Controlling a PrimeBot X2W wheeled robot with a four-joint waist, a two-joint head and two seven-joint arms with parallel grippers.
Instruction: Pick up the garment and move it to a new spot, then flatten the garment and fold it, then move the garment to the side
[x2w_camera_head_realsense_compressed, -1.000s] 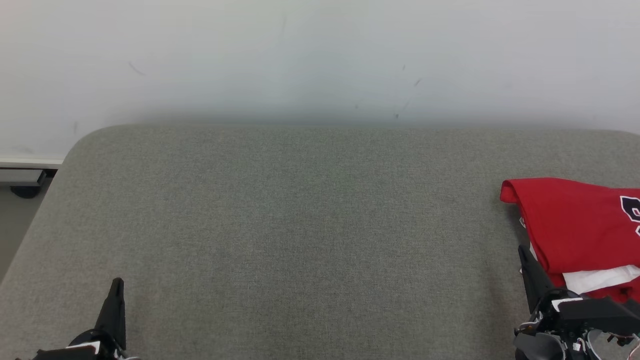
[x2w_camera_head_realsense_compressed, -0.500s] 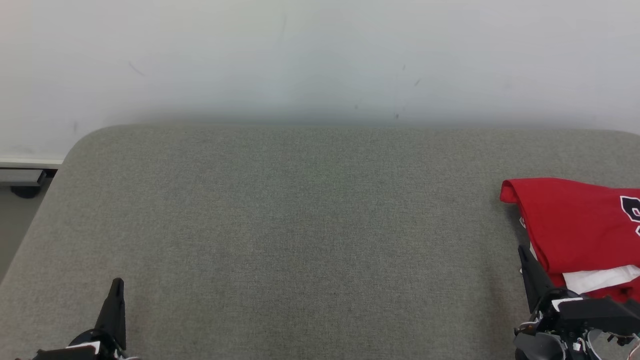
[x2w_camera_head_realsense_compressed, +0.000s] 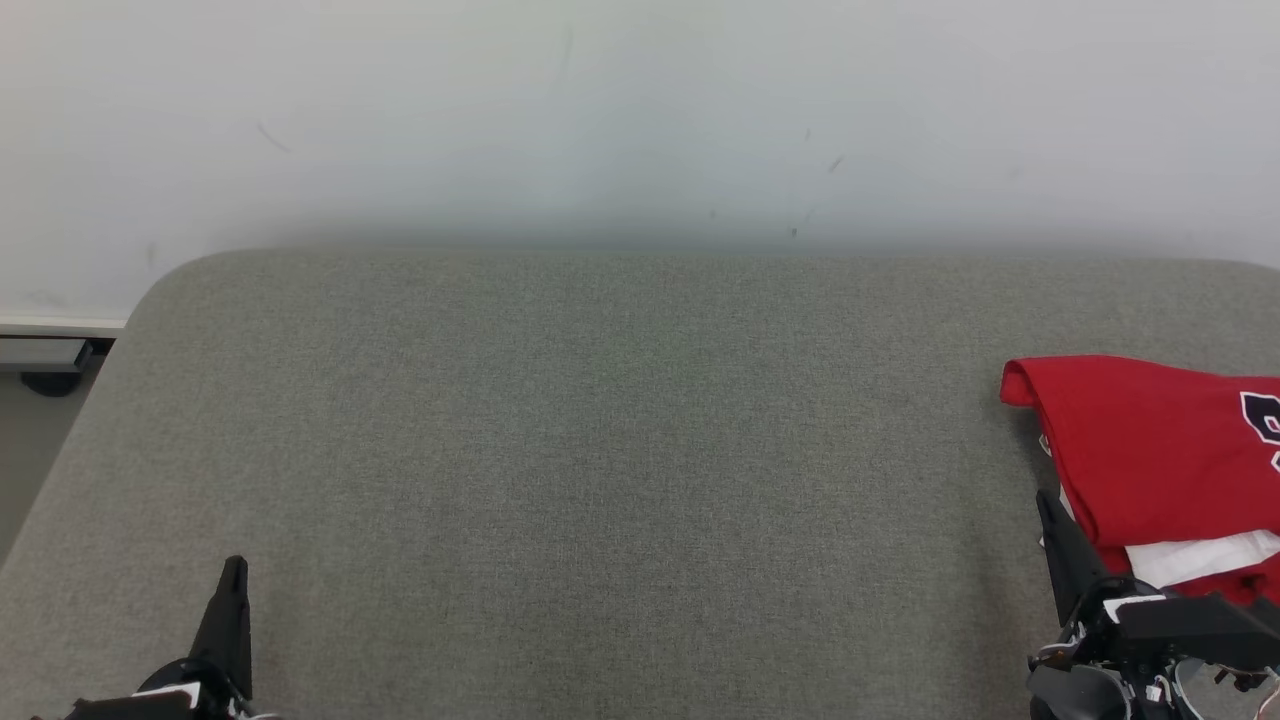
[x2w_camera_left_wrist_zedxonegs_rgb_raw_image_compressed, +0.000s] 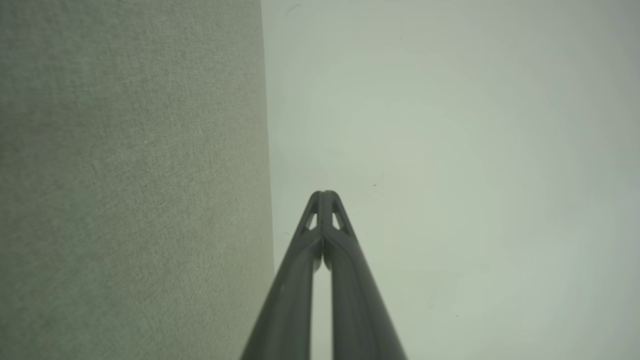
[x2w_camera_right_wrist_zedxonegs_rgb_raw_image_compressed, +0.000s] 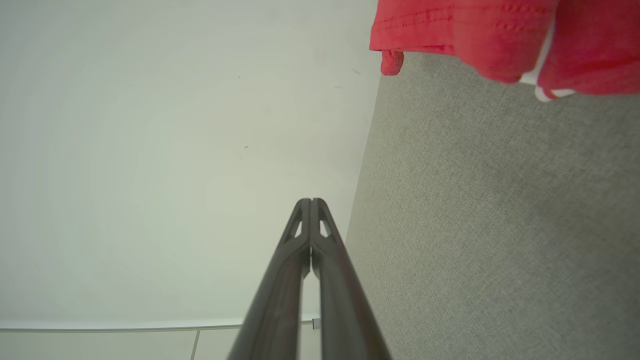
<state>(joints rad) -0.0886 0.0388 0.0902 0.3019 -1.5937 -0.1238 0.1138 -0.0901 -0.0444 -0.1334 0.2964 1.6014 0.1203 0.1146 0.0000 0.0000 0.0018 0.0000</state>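
Note:
The garment (x2w_camera_head_realsense_compressed: 1160, 450) is a red jersey with white trim and a dark number, lying folded at the right edge of the grey padded table (x2w_camera_head_realsense_compressed: 600, 450); its red hem (x2w_camera_right_wrist_zedxonegs_rgb_raw_image_compressed: 480, 35) crosses the top of the right wrist view. My right gripper (x2w_camera_head_realsense_compressed: 1045, 505) rests just in front of the garment's near-left corner, fingers pressed together and empty (x2w_camera_right_wrist_zedxonegs_rgb_raw_image_compressed: 311, 202). Over the table's near-left part sits my left gripper (x2w_camera_head_realsense_compressed: 235, 565), far from the garment, likewise shut on nothing (x2w_camera_left_wrist_zedxonegs_rgb_raw_image_compressed: 324, 194).
A white wall (x2w_camera_head_realsense_compressed: 640, 110) rises straight behind the table. Past the table's rounded left corner lie a strip of floor and a grey baseboard fitting (x2w_camera_head_realsense_compressed: 45, 355). The table's fabric runs from the left edge across to the garment.

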